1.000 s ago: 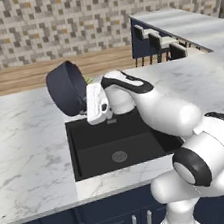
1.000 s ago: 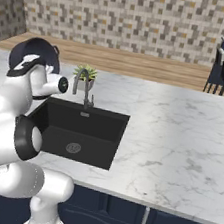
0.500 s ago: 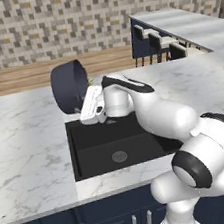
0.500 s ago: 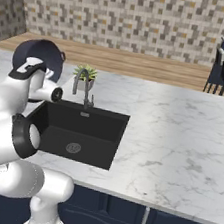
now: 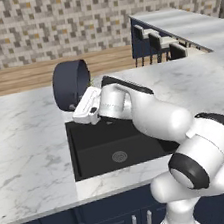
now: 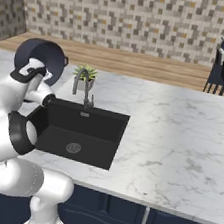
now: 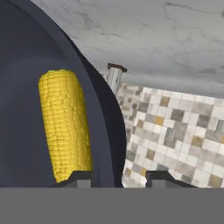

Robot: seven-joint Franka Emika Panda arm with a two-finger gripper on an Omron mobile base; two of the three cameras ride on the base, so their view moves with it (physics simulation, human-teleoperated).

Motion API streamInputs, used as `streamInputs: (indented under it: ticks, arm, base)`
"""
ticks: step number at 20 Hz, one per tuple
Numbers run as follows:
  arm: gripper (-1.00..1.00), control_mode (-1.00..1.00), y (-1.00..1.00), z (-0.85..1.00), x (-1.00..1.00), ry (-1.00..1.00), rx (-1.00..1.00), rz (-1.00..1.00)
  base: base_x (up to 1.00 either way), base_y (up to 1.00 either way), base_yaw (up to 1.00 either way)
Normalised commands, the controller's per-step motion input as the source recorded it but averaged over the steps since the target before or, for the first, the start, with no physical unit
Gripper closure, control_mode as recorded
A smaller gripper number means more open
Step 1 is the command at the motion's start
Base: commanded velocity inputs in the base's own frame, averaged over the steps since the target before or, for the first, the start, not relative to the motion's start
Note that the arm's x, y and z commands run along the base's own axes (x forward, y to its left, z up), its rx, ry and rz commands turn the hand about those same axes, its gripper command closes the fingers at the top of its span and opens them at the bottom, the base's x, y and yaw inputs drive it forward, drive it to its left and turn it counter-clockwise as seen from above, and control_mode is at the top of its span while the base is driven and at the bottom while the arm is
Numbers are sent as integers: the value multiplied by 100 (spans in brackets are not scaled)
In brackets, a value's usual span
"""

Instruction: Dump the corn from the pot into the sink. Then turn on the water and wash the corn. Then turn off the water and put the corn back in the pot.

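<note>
Yellow knobbly corn (image 7: 65,124) inside smooth round pot (image 5: 70,84) | gripper (image 7: 117,177) clamps pot rim

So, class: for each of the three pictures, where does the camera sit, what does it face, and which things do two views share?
Left base view: behind the arm's left, facing the sink; arm lower right.
Right base view: behind its right, facing the faucet; arm lower left.
Hand view: on the hand, looking into the pot at the corn; fingers at bottom.
Shared: both base views show sink and tipped pot.

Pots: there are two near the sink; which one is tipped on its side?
The dark navy pot, lifted by the gripper, corn inside. The small white plant pot stands upright by the faucet.
</note>
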Motion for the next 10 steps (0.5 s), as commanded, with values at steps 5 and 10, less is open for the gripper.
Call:
streamInputs:
  ticks: [5,10]
  arm:
    - [100,-100,0,2,14,-2,18,0]
    - [100,-100,0,23,2,-1,19,0]
  base:
    - [0,0,0]
    - [0,0,0]
